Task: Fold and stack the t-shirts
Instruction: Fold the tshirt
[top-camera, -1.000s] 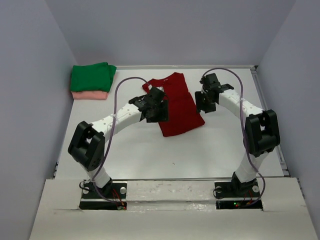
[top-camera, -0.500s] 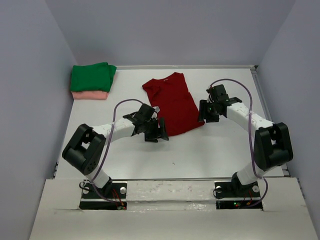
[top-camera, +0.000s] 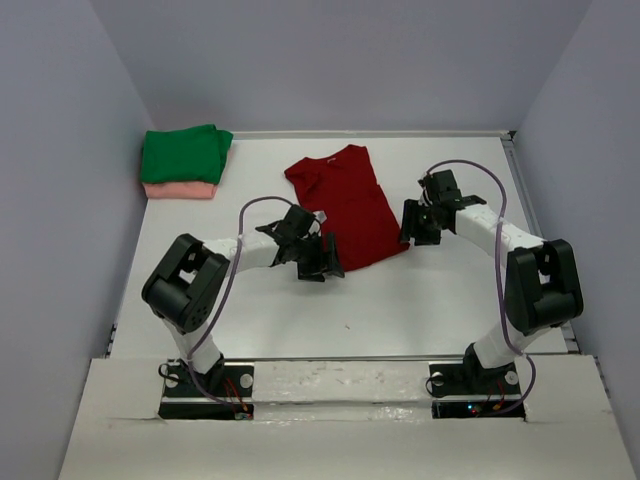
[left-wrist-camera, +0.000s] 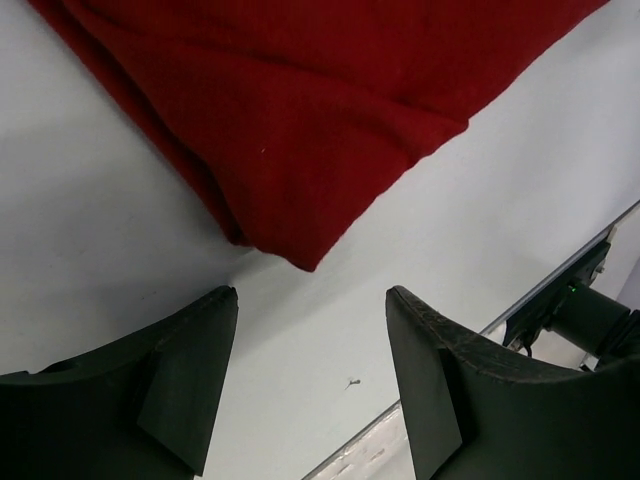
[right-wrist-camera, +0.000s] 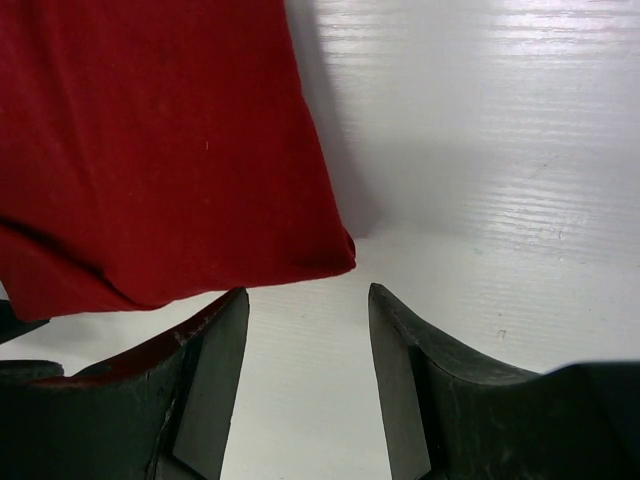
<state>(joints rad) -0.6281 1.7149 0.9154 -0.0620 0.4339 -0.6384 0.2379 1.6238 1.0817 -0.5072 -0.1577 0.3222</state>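
Left gripper (top-camera: 322, 262) — stands wide open, grips nothing, hangs low over the table (top-camera: 400, 300) with the near corner of the dark red t-shirt (top-camera: 350, 205) just ahead of the gap between its fingers (left-wrist-camera: 180, 370), clear of both. Right gripper (top-camera: 412, 225) — likewise spread, holds nothing, sits just off the shirt's near right corner, cloth close to one finger, with bare table showing between. On the left arm (top-camera: 215, 255): bends at a low elbow on the left side, then runs rightward across the table to the shirt's near left corner. On the right arm (top-camera: 500, 235): folds at an elbow on the right, then reaches leftward to the shirt's edge, wrist tipped down. As for the red shirt: lies flat mid-table, spread out, set at a tilt, collar at the far left end, hem end toward the arms, doubled layers showing along the near edge. In the far left corner: bright green t-shirt (top-camera: 185, 153), folded, stacked on the pale salmon pink t-shirt (top-camera: 178, 190), well apart from both grippers.
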